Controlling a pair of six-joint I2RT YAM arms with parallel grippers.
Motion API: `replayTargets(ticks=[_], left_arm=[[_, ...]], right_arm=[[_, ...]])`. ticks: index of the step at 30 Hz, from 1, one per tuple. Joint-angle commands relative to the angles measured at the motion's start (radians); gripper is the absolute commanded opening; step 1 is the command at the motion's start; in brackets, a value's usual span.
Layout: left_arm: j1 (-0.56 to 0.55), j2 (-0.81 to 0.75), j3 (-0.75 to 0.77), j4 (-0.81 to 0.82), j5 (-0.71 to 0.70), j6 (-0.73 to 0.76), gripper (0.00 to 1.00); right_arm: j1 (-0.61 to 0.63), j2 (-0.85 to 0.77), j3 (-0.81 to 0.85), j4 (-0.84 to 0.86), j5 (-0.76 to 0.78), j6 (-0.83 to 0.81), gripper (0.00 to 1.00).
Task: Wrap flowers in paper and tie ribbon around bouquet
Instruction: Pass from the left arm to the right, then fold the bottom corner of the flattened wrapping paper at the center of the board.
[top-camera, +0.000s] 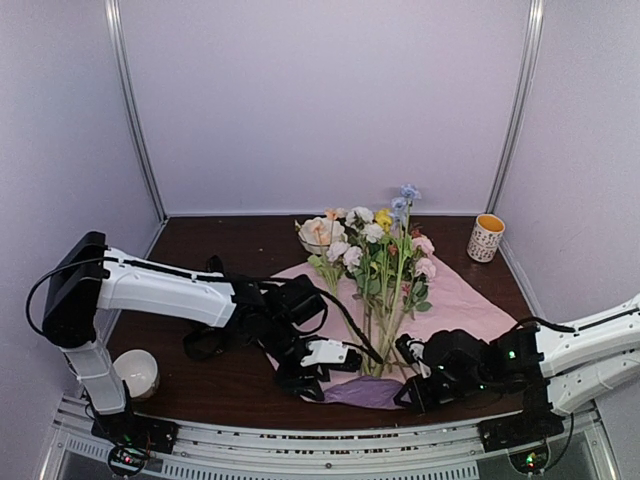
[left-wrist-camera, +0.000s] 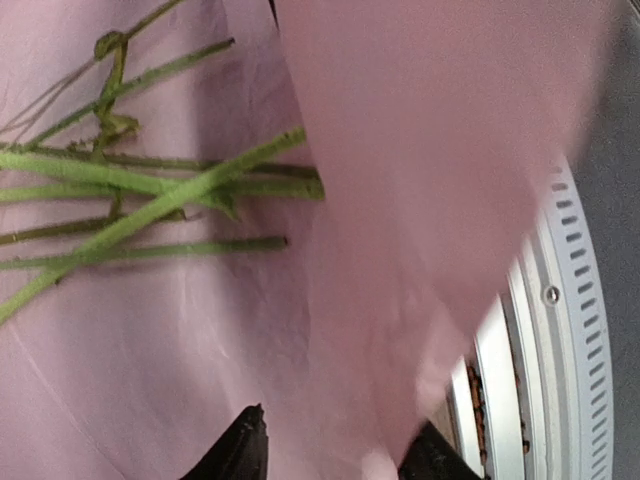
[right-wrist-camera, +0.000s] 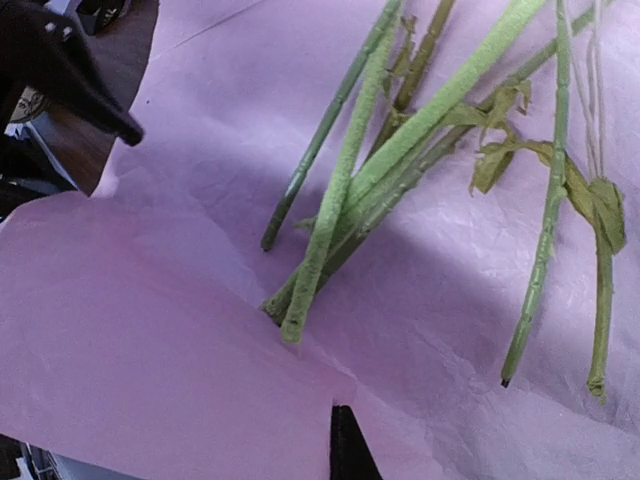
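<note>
The flowers (top-camera: 385, 250) lie on the paper (top-camera: 460, 300) with their heads to the back and their green stems (right-wrist-camera: 340, 190) pointing at me. The paper's near corner is folded up, lilac side out (top-camera: 365, 390). My right gripper (top-camera: 408, 385) is shut on the edge of that fold; in the right wrist view only one dark finger (right-wrist-camera: 345, 445) shows, and the flap covers the rest. My left gripper (left-wrist-camera: 335, 450) stands open just left of the stem ends, with pink paper (left-wrist-camera: 420, 150) spread in front of its fingers (left-wrist-camera: 240, 450). I cannot tell the ribbon from the black cables near the left arm.
A patterned mug (top-camera: 486, 237) stands at the back right, a white bowl (top-camera: 135, 372) at the front left. The white slotted rail (left-wrist-camera: 560, 300) of the table's near edge runs close to the left gripper. White booth walls enclose the table.
</note>
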Motion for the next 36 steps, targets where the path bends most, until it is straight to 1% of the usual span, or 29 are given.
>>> replayTargets(ticks=[1,3,5,7,8,12,15,17,20,22,23,25,27,33,35,36], left_arm=[[0.007,-0.084,-0.073,-0.043,-0.087,-0.009,0.48],[0.007,-0.083,-0.08,-0.063,-0.15,0.006,0.48],[0.007,-0.075,-0.084,-0.065,-0.253,0.02,0.46],[0.009,-0.059,-0.084,-0.056,-0.398,0.019,0.38],[0.01,-0.051,-0.086,-0.053,-0.441,0.023,0.36],[0.013,-0.022,-0.094,-0.037,-0.467,0.032,0.31],[0.016,-0.004,-0.094,-0.085,-0.516,0.024,0.29],[0.022,-0.001,-0.11,-0.115,-0.524,0.024,0.29],[0.027,-0.027,-0.143,-0.115,-0.528,0.016,0.28],[0.028,-0.076,-0.158,-0.097,-0.499,0.0,0.28],[0.028,-0.124,-0.167,-0.084,-0.467,-0.006,0.3],[0.028,-0.198,-0.175,-0.056,-0.37,-0.009,0.37],[0.025,-0.24,-0.156,-0.045,-0.282,-0.015,0.43],[0.005,-0.189,-0.051,-0.049,-0.021,-0.042,0.51],[-0.009,-0.161,-0.015,-0.044,0.037,-0.039,0.6],[-0.026,-0.14,0.012,-0.058,0.062,-0.039,0.61]], right_arm=[[-0.038,-0.023,-0.047,0.008,-0.042,0.067,0.0],[-0.052,-0.016,-0.055,-0.001,-0.062,0.084,0.0],[-0.065,-0.005,-0.065,-0.007,-0.091,0.104,0.0],[-0.072,0.003,-0.077,0.001,-0.124,0.12,0.0],[-0.074,0.006,-0.08,0.004,-0.137,0.125,0.0],[-0.083,0.001,-0.079,-0.014,-0.152,0.125,0.0],[-0.122,-0.011,-0.097,-0.018,-0.159,0.127,0.0],[-0.168,-0.012,-0.111,0.018,-0.173,0.127,0.0],[-0.206,0.009,-0.11,0.062,-0.206,0.109,0.0],[-0.223,0.023,-0.098,0.036,-0.211,0.094,0.0],[-0.226,0.026,-0.091,0.019,-0.207,0.084,0.0],[-0.227,0.026,-0.083,0.011,-0.206,0.077,0.0],[-0.229,0.027,-0.074,0.008,-0.212,0.069,0.0],[-0.233,0.027,-0.03,-0.048,-0.199,0.042,0.0],[-0.233,0.03,-0.032,-0.046,-0.202,0.044,0.0],[-0.234,0.032,-0.032,-0.047,-0.203,0.045,0.0]])
